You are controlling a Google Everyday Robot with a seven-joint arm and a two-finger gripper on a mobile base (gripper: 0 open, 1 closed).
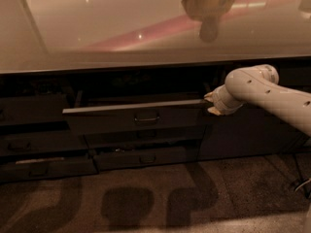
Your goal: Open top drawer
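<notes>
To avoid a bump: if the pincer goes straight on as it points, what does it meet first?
Probably the right end of the top drawer; the pincer points straight at it, seemingly touching, though depth is unclear.
</notes>
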